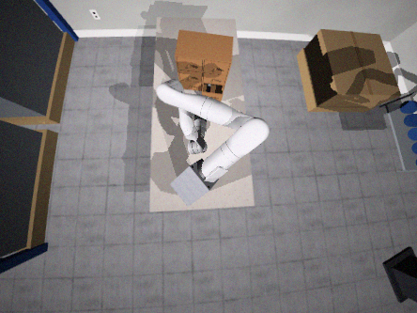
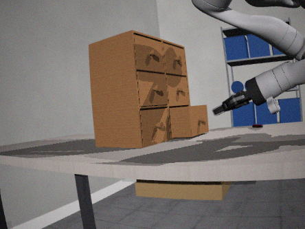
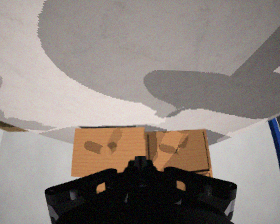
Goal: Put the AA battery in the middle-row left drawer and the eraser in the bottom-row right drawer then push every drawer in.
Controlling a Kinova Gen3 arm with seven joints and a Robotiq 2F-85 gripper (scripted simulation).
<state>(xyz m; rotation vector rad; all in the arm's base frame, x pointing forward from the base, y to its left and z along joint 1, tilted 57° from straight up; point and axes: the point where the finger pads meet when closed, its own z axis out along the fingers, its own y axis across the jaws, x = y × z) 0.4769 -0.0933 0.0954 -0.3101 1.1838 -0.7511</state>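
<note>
The small wooden chest (image 1: pixel 204 65) stands at the far end of the table, and it also shows in the side view (image 2: pixel 137 87) and the wrist view (image 3: pixel 140 150). Its bottom right drawer (image 2: pixel 189 121) is pulled partly out; the other drawers look pushed in. My gripper (image 2: pixel 218 110) is shut with nothing between the fingers. It hovers above the table, pointing at the chest's front, a short way from the open drawer. A small red thing (image 2: pixel 257 125), perhaps the eraser, lies on the table behind the gripper. I cannot see the AA battery.
A large cardboard box (image 1: pixel 347 70) sits on the floor to the right of the table. A shelf with blue bins (image 2: pixel 261 84) stands behind. My arm's base (image 1: pixel 207 171) and a grey block (image 1: pixel 189 188) occupy the table's near end.
</note>
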